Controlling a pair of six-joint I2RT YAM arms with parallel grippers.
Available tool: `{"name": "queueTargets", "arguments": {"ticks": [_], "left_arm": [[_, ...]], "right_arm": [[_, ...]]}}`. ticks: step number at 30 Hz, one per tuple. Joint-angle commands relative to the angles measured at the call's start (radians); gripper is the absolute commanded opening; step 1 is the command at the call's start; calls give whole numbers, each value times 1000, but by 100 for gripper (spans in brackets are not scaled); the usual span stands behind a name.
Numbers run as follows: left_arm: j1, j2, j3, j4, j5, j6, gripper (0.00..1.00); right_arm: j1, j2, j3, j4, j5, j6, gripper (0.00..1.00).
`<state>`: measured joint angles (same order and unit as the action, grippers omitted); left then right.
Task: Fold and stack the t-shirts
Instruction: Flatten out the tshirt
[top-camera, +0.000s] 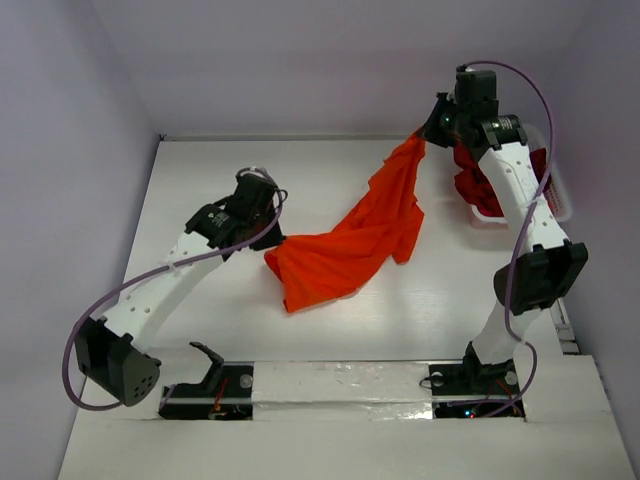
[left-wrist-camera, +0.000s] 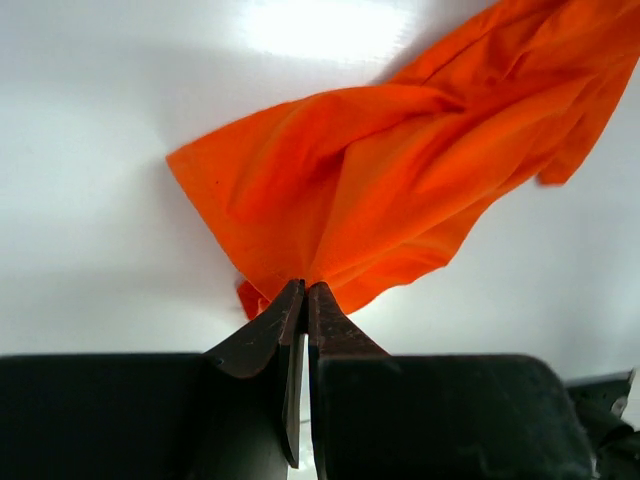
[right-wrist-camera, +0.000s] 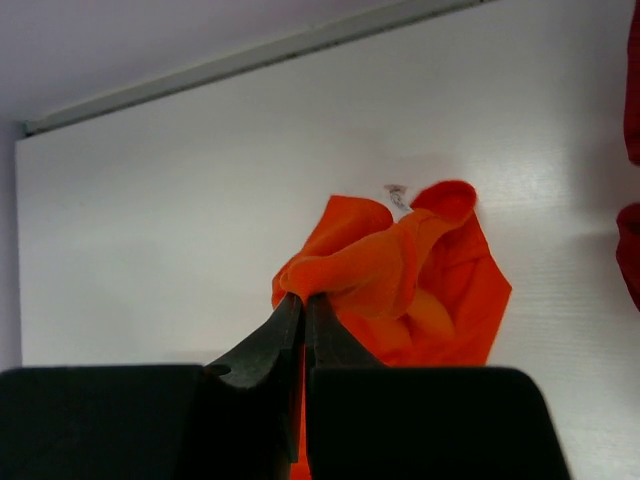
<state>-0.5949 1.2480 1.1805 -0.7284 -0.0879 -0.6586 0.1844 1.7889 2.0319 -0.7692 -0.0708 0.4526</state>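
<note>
left gripper (left-wrist-camera: 305, 292): orange shirt (top-camera: 350, 240) edge being pinched, well left of basket (top-camera: 557, 195)
right gripper (right-wrist-camera: 303, 300): shirt corner being pinched, just beside basket
red shirts (top-camera: 468, 185): being kept in basket

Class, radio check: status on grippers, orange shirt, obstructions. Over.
Left gripper shut on orange t-shirt, near corner. Right gripper shut on its far end, raised. Dark red shirts in basket, not in the way.

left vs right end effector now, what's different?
Left end effector sits over the table's left half, pinching the orange t-shirt at its spread near end. Right end effector is at the far side by the basket, holding the bunched end up, cloth draping down. Both are shut on that shirt.
</note>
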Motion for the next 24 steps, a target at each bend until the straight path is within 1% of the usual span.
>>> {"name": "queueTargets", "arguments": {"ticks": [1,2,3,5,9,13,17,19,24], "left_arm": [[71,7,109,1,-33,68,0],[92,11,129,0,-35,77,0],[112,27,149,0,-33,83,0],[156,45,211,-5,-30,102,0],[193,74,347,-52,-47,120,0],[193,62,415,-101,-94,119,0],[204,5,406,-123,-191,113,0],[242,-12,377,-117,-193,109,0],[287,-74,361,-120,-205,79,0]], "right_arm": [[-3,-97,-77,47,48,-3,0],[-3,-115,-129,50,66,-6,0],[-3,-153,-153,51,68,-14,0],[-3,-187,-202,50,126,-22,0],[-3,-264,-226,30,172,-25,0],[-3,-309,-207,-1,204,-23,0],[-13,-399,-213,-19,198,-12,0],[-22,-433,-234,-22,195,-8,0],[-31,-554,-300,-47,192,21,0]]}}
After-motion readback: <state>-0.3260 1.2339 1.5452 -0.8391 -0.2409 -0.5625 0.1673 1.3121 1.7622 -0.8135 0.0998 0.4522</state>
